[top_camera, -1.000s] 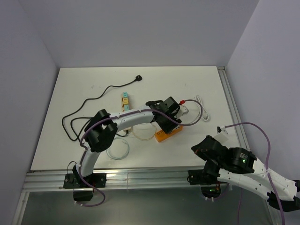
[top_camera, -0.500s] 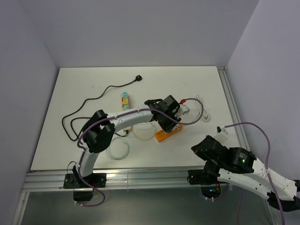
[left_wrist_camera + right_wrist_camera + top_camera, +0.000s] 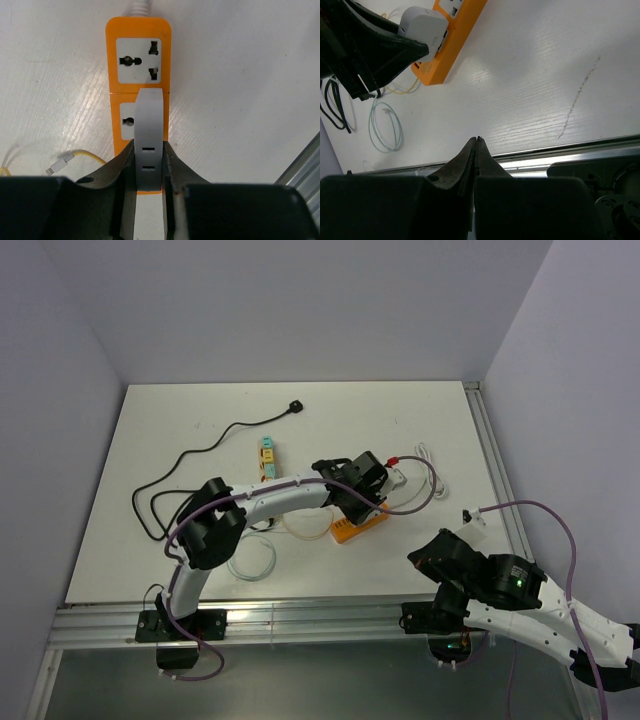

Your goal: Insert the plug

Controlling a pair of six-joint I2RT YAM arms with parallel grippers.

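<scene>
Left wrist view: the left jaws are clamped on the grey-white plug [image 3: 149, 145], held between them and lying over the nearer socket of the orange power strip [image 3: 113, 65], which stretches ahead on the counter [image 3: 240, 75]. The right jaws are pinched together on nothing, well apart from the strip.

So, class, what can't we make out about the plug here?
Left wrist view: the plug, clamped in the left gripper, covers its own prongs and most of one socket of the orange power strip.
Top external view: the left arm hides the plug's seating.
Right wrist view: the strip runs off the top edge.
</scene>
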